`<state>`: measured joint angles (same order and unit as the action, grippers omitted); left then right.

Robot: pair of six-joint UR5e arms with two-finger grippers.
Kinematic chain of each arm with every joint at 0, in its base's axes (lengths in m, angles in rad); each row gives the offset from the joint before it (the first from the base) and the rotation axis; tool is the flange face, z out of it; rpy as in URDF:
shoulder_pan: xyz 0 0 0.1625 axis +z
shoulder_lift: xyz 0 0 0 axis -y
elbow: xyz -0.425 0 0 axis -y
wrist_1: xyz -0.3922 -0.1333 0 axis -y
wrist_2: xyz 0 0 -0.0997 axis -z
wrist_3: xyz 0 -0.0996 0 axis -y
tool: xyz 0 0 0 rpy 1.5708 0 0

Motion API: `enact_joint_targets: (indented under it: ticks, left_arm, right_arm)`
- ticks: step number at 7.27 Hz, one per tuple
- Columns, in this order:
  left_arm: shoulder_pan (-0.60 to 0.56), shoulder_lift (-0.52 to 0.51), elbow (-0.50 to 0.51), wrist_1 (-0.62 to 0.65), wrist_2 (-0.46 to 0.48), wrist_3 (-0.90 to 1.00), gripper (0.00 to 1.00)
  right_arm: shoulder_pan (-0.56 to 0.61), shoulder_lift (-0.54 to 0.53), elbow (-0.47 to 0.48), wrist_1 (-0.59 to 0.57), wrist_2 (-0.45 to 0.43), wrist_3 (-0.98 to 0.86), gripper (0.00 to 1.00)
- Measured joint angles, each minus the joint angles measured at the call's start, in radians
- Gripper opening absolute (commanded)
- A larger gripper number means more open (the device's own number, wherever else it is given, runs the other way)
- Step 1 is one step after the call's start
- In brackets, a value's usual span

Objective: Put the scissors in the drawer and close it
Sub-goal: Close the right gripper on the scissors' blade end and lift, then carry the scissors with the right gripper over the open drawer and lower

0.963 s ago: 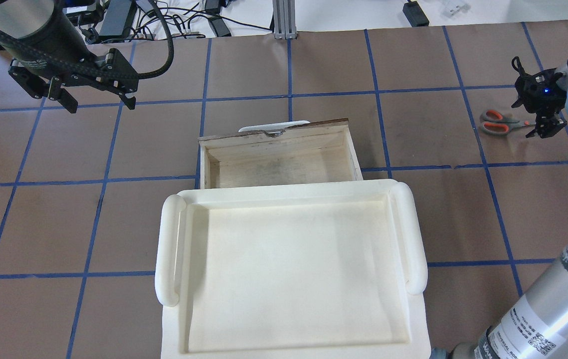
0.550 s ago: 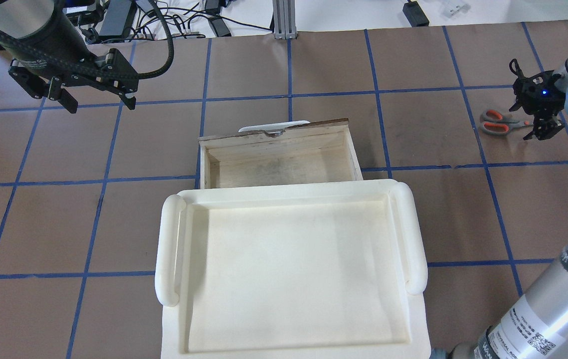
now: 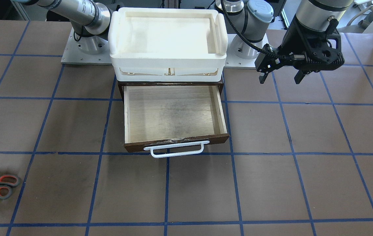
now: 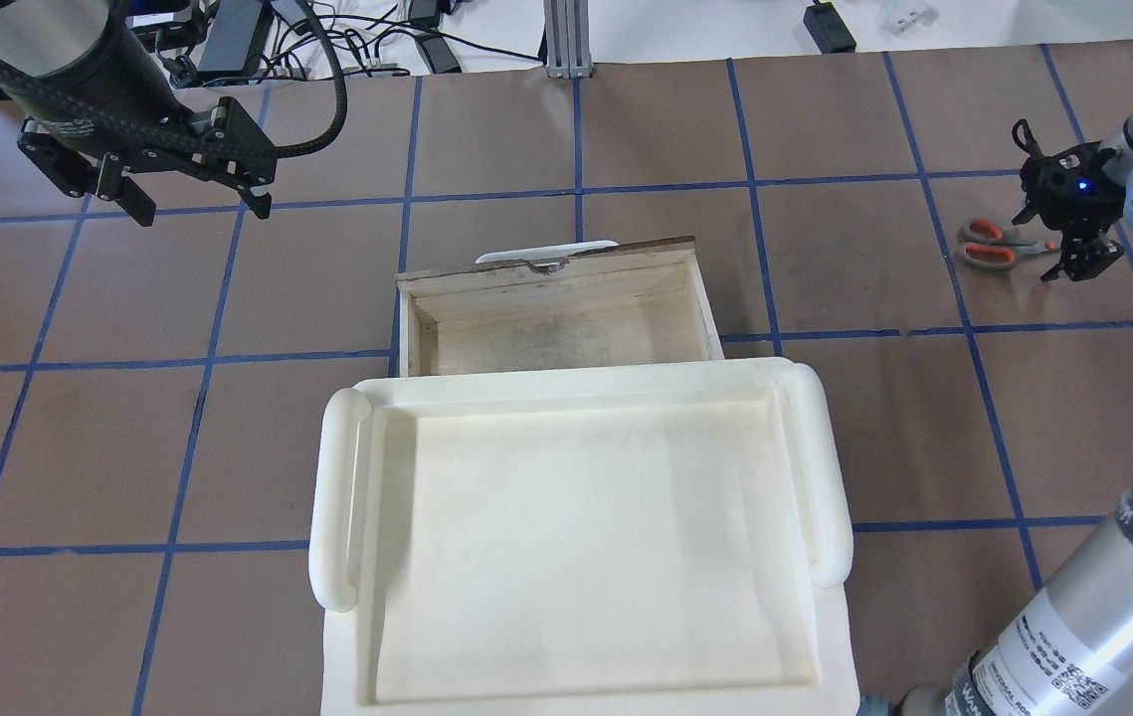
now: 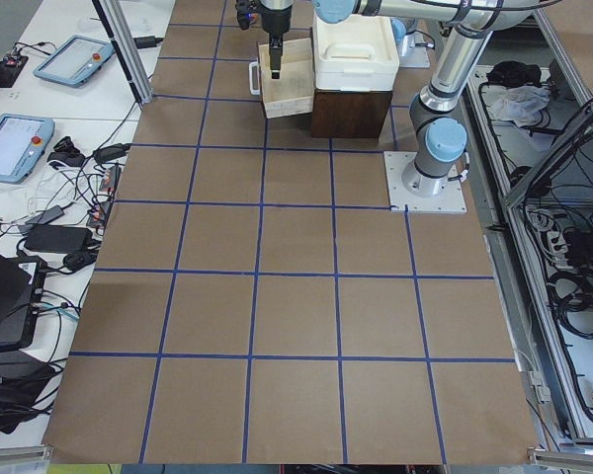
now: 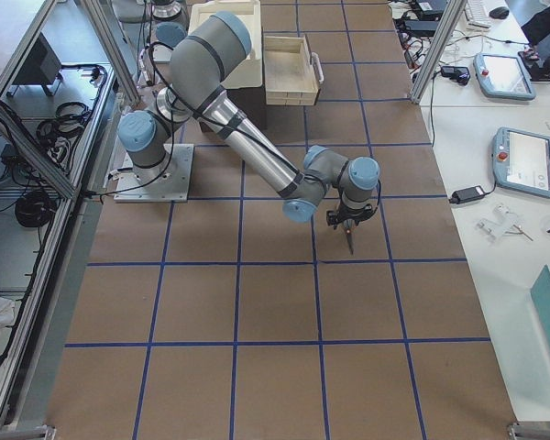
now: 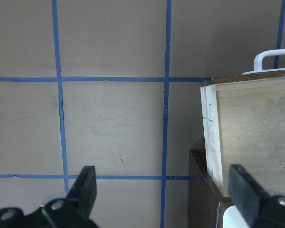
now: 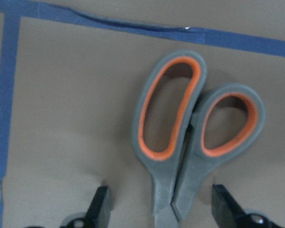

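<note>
**A:** What has changed over the last second?

**B:** Very little. Going left to right across the overhead view, the left gripper (image 4: pixel 200 204) hangs where it was, above the table's (image 4: pixel 626 129) far left, with its jaws spread wide and nothing between them. The drawer (image 4: pixel 546 281) is pulled out just as far as before, and the white tray (image 4: pixel 332 497) has not moved either. The scissors (image 4: pixel 994 245) lie in the same spot. Only the right gripper (image 4: pixel 1081 261) differs. It has edged slightly left, toward the scissors' handles, and its fingers (image 8: pixel 100 204) have turned a little.

**A:** Is it gripping them?

**B:** No. The wrist view shows the two fingers apart, one on each side of the shanks just below the handle loops, with a gap on both sides.

**A:** And where are the scissors relative to the drawer?

**B:** They lie flat on the table, closed, well apart from the drawer and far to its right. Their handles point toward the drawer.

**A:** Can you count everything?

**B:** There are two grippers, both open. There is one pair of scissors with two orange-lined loops. There is one drawer with one white bar handle (image 4: pixel 546 249) on its front. One white tray sits on the dark cabinet (image 5: pixel 348 114) that the drawer slides out of. Blue tape lines (image 4: pixel 576 189) divide the brown table into squares.
</note>
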<state>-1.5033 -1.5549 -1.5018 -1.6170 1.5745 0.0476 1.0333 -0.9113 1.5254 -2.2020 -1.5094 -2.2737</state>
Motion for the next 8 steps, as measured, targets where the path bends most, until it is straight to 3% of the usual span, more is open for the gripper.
enact_joint_targets:
  ticks: [1,3,8]
  left_arm:
    - [0.000,0.000,0.000,0.000,0.000,0.000,1.00]
    - [0.000,-0.001,0.000,0.000,0.000,0.000,1.00]
    - [0.000,0.001,-0.001,0.000,-0.001,0.000,1.00]
  right_arm:
    - [0.000,0.000,-0.001,-0.001,0.000,-0.012,0.17]
    - [0.000,-0.001,-0.001,0.001,0.000,-0.044,0.00]
    - [0.055,-0.064,-0.002,0.011,-0.018,-0.054,0.00]
